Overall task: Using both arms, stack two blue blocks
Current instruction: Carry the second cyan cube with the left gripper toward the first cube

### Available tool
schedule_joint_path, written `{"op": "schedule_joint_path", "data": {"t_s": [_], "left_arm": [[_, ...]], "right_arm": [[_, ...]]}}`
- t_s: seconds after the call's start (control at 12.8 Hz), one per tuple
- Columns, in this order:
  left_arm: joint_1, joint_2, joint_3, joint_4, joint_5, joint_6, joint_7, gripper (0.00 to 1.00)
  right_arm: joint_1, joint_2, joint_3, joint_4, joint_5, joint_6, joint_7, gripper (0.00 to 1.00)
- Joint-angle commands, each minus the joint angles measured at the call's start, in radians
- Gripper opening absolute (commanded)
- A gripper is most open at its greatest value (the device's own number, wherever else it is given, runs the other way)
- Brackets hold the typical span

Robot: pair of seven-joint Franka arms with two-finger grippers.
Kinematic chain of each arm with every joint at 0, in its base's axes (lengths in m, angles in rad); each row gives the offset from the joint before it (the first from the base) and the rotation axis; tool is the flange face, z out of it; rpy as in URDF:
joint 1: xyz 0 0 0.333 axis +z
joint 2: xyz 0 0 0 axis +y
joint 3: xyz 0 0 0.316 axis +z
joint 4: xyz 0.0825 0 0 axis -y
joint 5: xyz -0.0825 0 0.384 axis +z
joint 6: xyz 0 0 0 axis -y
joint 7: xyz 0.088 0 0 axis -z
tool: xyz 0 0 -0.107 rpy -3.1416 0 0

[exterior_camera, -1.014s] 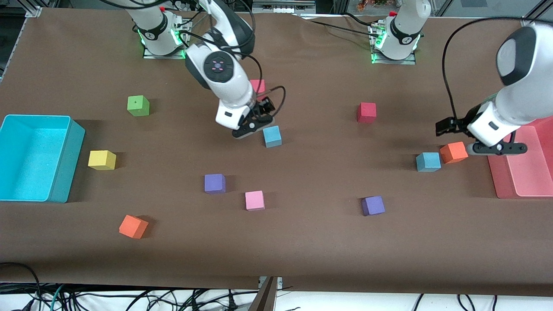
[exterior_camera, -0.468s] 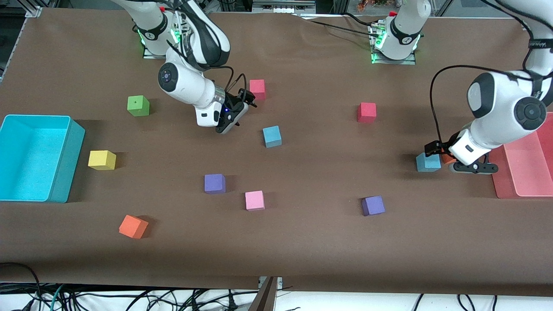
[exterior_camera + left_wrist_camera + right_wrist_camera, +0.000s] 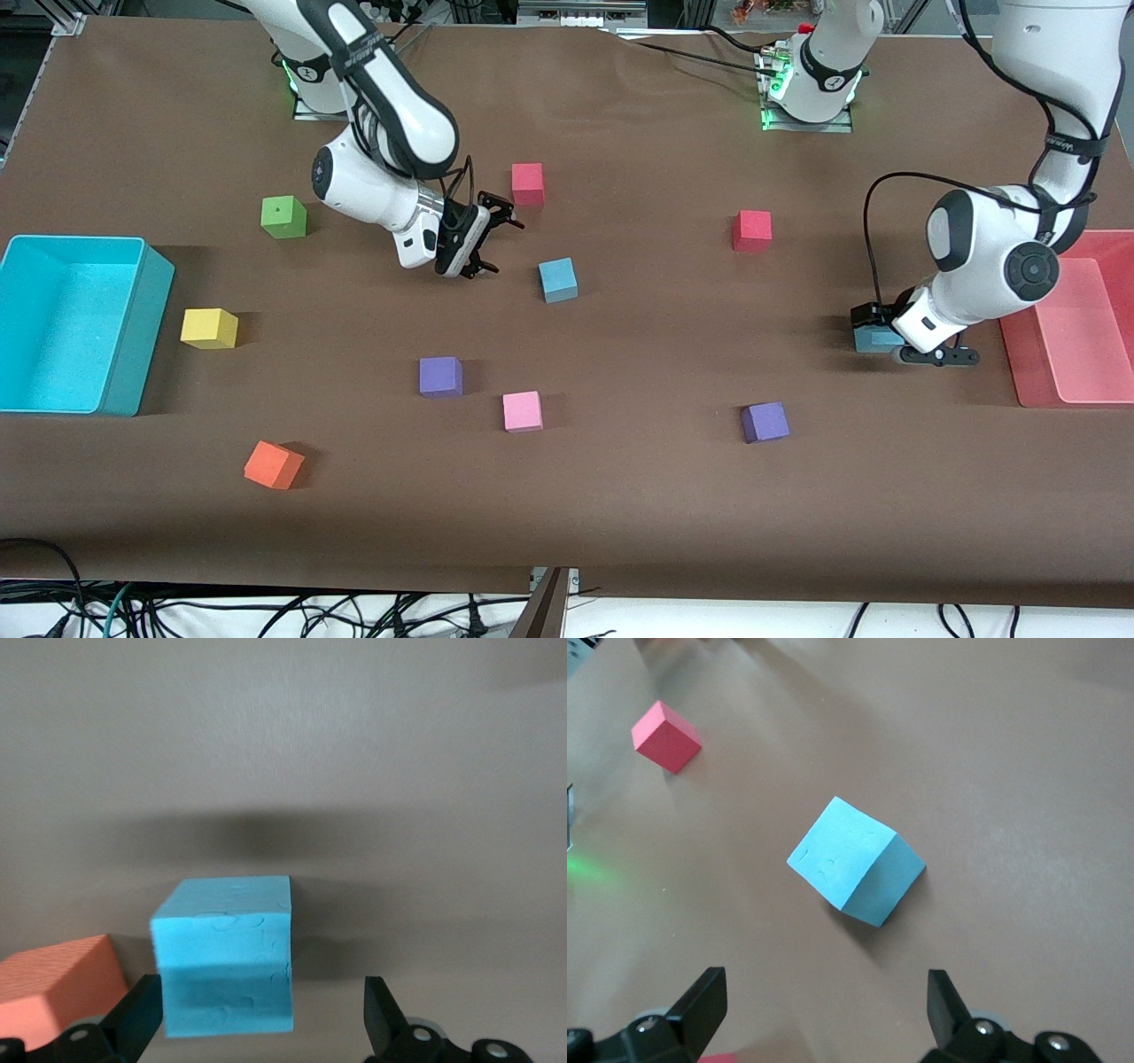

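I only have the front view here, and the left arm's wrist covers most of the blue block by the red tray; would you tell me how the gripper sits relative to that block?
Observer: In the left wrist view the blue block sits between the open fingers of the left gripper, off-centre, close to one finger; nothing is gripped.
Operator: Thank you. Is the orange block I lost sight of there?
Observer: Yes, the orange block lies right beside the blue one, just outside that finger.
Operator: And the right gripper?
Observer: The right gripper is open; the right wrist view shows the other blue block lying ahead of its fingertips, corner-on, untouched.
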Motion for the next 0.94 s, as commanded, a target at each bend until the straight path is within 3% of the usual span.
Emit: {"op": "schedule_joint_path", "data": {"t_s": [0.0, 0.16, 0.23, 0.62, 0.7, 0.78, 0.86], "left_arm": [[0.012, 0.022, -0.004, -0.026, 0.035, 0.046, 0.019, 1.0], [0.026, 0.031, -0.001, -0.034, 0.035, 0.072, 0.075, 1.0], [0.026, 0.031, 0.0, -0.034, 0.035, 0.072, 0.078, 1.0], [0.026, 0.017, 0.004, -0.032, 0.052, 0.069, 0.078, 1.0], [0.025, 0.019, 0.004, -0.032, 0.052, 0.071, 0.078, 0.96], [0.025, 0.022, 0.004, -0.032, 0.052, 0.071, 0.077, 0.8], [0.025, 0.02, 0.004, -0.032, 0.052, 0.069, 0.074, 0.41]], "right_arm": [[0.006, 0.045, 0.006, 0.003, 0.304, 0.017, -0.34, 1.0], [0.008, 0.087, 0.006, 0.009, 0.473, 0.013, -0.557, 1.0], [0.012, 0.104, 0.006, 0.011, 0.515, 0.01, -0.632, 1.0], [0.046, 0.183, -0.004, 0.069, 0.523, 0.008, -0.737, 1.0], [0.058, 0.206, -0.013, 0.089, 0.523, 0.008, -0.757, 1.0], [0.066, 0.22, -0.024, 0.101, 0.529, 0.008, -0.763, 1.0], [0.069, 0.227, -0.024, 0.106, 0.531, 0.005, -0.766, 1.0]]}}
